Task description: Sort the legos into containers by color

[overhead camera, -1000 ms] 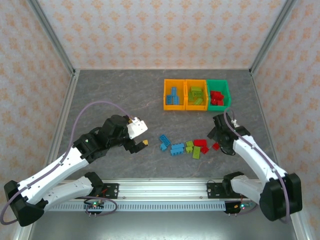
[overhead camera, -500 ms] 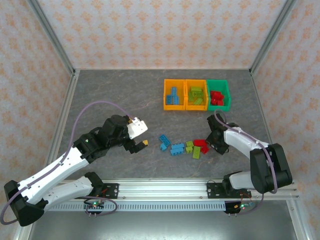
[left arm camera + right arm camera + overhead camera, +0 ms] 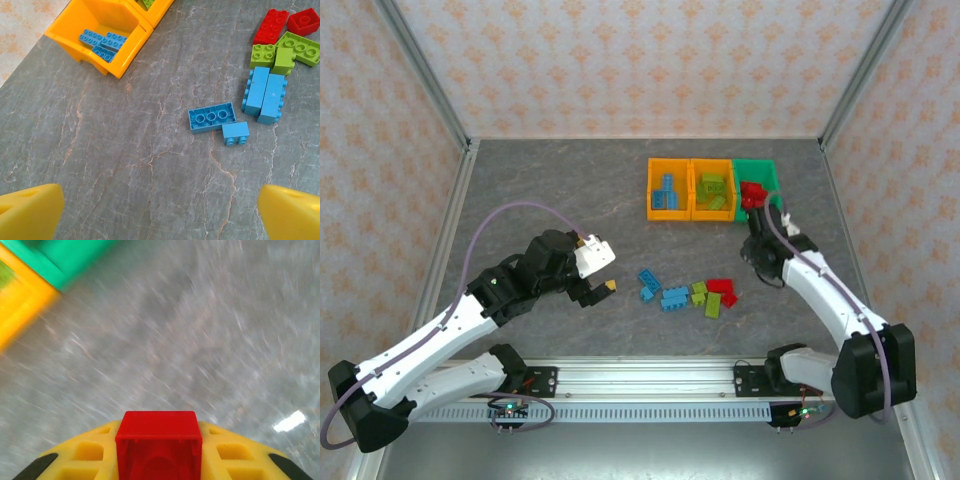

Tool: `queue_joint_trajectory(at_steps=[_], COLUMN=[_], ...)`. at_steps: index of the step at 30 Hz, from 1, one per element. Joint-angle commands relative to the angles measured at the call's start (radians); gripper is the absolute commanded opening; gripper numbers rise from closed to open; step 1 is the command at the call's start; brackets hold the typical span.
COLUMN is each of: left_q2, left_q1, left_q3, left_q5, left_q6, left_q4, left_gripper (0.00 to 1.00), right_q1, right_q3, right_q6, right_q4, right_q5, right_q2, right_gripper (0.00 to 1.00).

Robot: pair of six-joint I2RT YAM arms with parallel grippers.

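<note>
While hanging beside the smooth green bin, clamps a boxy red brick in the right claw. Holds left claw spread wide above veined grey table, studded loose legos just ahead.

From above and behind, looks down over whole table. From left wrist, faces down nearer, sharing legos and orange bin. From right wrist, close, blurred, toward green bin.

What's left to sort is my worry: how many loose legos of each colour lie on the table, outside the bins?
Blue legos: 4
Green legos: 3
Red legos: 2
Total: 9
</note>
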Motion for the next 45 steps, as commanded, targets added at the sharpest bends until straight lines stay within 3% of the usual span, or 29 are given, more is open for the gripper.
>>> queue_joint_trajectory(at_steps=[1, 7, 11, 15, 18, 21, 27, 36, 40, 45], left_q2=[0.009, 0.018, 0.006, 0.009, 0.020, 0.027, 0.016, 0.019, 0.027, 0.042], left_q1=[0.011, 0.011, 0.011, 0.011, 0.011, 0.011, 0.011, 0.012, 0.011, 0.011], left_q3=[0.018, 0.020, 0.010, 0.006, 0.009, 0.013, 0.010, 0.014, 0.011, 0.014], left_q5=[-0.014, -0.054, -0.069, -0.082, -0.083, -0.080, -0.068, -0.047, -0.041, -0.030], left_q6=[-0.003, 0.005, 0.010, 0.014, 0.014, 0.014, 0.013, 0.010, 0.007, 0.004], left_q4=[-0.012, -0.022, -0.012, -0.011, -0.015, -0.020, -0.017, -0.018, -0.017, -0.020], left_gripper=[1.00, 1.00, 1.00, 1.00, 1.00, 1.00, 1.00, 1.00, 1.00, 1.00], right_q1=[-0.041, -0.160, -0.208, -0.230, -0.229, -0.228, -0.177, 0.064, 0.169, 0.232], right_q3=[0.166, 0.513, 0.783, 0.989, 1.051, 0.946, 0.559, 0.053, -0.095, -0.173], right_q6=[-0.110, -0.201, -0.233, -0.266, -0.270, -0.252, -0.256, -0.106, -0.015, 0.023], right_q4=[0.041, 0.072, 0.000, -0.076, -0.140, -0.111, -0.038, -0.182, -0.241, -0.210], right_q5=[0.080, 0.003, -0.043, -0.095, -0.107, -0.126, -0.176, -0.113, -0.147, -0.223], right_q2=[0.120, 0.467, 0.710, 0.862, 0.883, 0.785, 0.407, -0.068, -0.138, -0.048], right_gripper=[0.32, 0.29, 0.30, 0.44, 0.59, 0.61, 0.67, 0.69, 0.69, 0.69])
